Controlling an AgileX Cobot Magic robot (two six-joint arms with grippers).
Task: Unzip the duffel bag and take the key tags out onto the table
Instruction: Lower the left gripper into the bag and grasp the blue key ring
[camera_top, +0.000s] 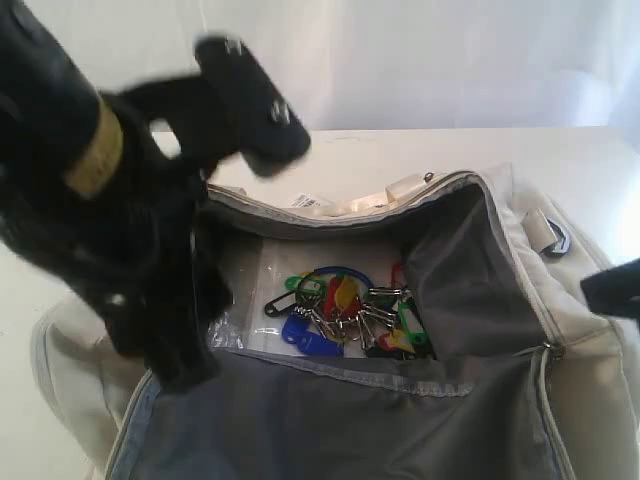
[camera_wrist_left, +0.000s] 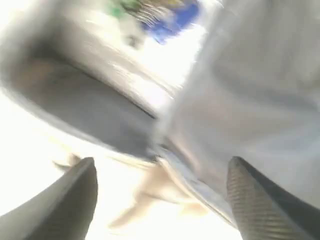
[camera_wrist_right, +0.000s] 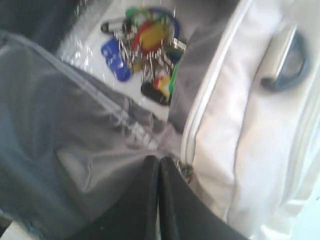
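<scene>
The cream duffel bag (camera_top: 590, 400) lies unzipped, its dark grey lining showing. The key tags (camera_top: 340, 315), blue, red, yellow and green on a blue ring, rest on the bag's floor; they also show in the right wrist view (camera_wrist_right: 145, 50) and as a blur in the left wrist view (camera_wrist_left: 170, 20). My left gripper (camera_top: 185, 365) is up above the bag's left end. It is open (camera_wrist_left: 160, 200), with the blurred rim of the bag (camera_wrist_left: 250, 100) below its fingers and not clamped. My right gripper (camera_wrist_right: 159, 160) is shut at the opening's right end, beside the zipper slider (camera_wrist_right: 187, 172).
The white table (camera_top: 400, 150) stretches behind the bag. A clear plastic sheet (camera_top: 250, 290) lies under the tags. A white handle with a D-ring (camera_top: 545, 232) sits on the bag's right side. A paper label (camera_top: 305, 200) pokes up at the far rim. The left arm hides the bag's left part.
</scene>
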